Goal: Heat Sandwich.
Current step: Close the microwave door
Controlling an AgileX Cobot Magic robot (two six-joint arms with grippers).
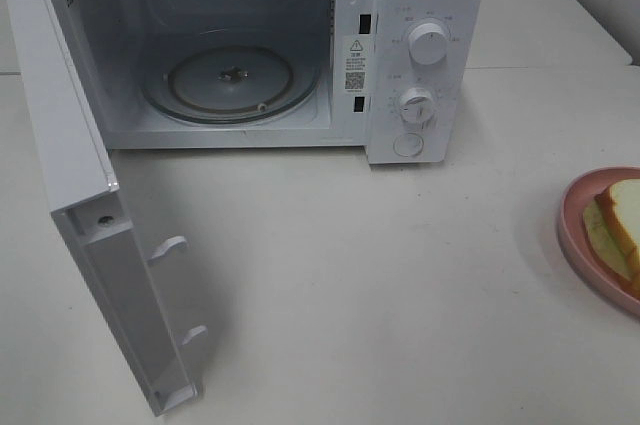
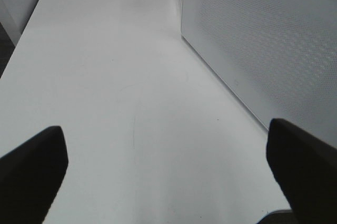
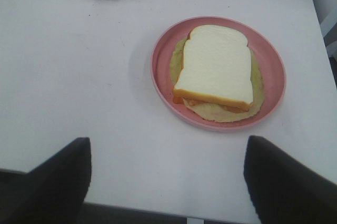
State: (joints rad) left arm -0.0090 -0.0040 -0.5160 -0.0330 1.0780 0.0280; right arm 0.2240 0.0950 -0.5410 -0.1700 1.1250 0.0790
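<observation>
Hovering wide open, my right gripper (image 3: 166,182) holds nothing, its fingers well apart above the table (image 3: 79,76), short of the sandwich (image 3: 217,66) lying on the pink plate (image 3: 274,97). My left gripper (image 2: 168,168) gapes equally empty beside the microwave (image 2: 263,39), touching nothing.

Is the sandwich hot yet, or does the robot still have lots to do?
Not yet. Done: the microwave door is swung wide open and the glass turntable inside is bare. In hand: the right hand is open above the table, short of the sandwich, which sits on its pink plate; the left hand is open too. Left: put the sandwich in, shut the door, start the heat.
</observation>
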